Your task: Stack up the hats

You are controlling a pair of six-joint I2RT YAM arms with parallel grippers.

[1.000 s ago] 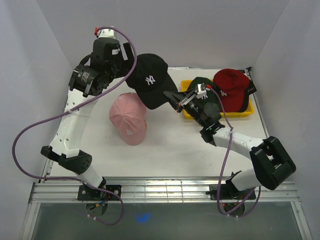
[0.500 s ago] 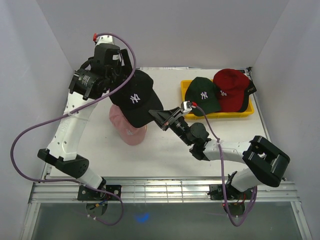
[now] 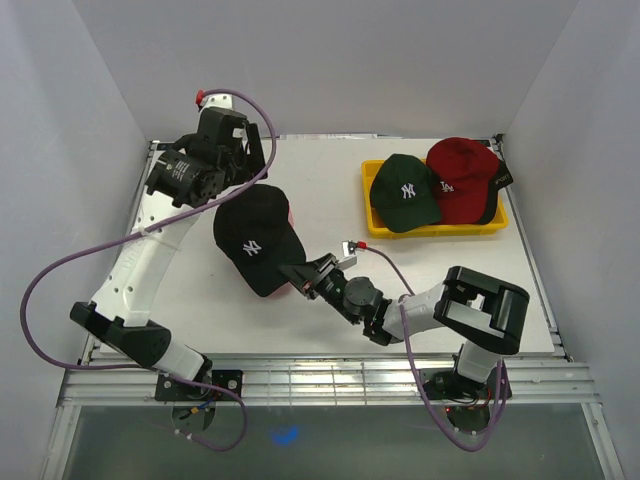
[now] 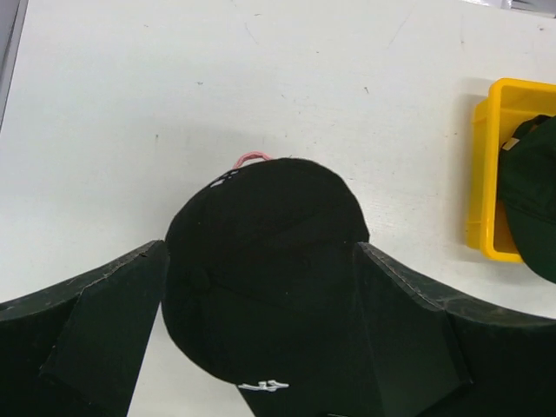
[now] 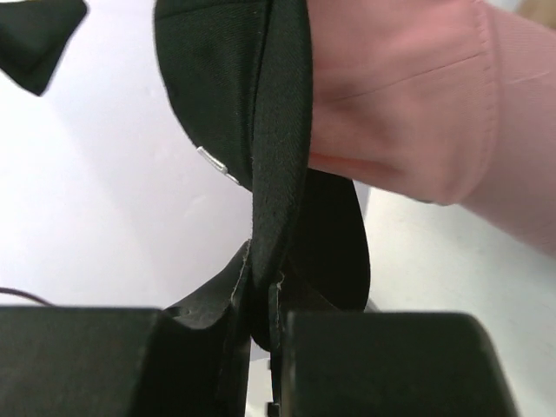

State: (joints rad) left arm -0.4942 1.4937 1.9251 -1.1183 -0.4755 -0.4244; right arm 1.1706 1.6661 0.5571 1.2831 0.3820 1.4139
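Step in hand, as we judge it: seating black NY cap (image 3: 255, 238) over pink cap (image 5: 417, 95), left-centre of table (image 3: 330, 190); pink nearly all covered.
Right gripper (image 5: 271, 304) clamped on black brim.
Left gripper (image 4: 261, 261) spread wide, fingers flanking crown; contact we cannot tell.
Next, we reckon: release brim, withdraw without dragging cap askew, fetch green cap (image 3: 405, 192) from yellow tray (image 3: 500, 222), far right corner.
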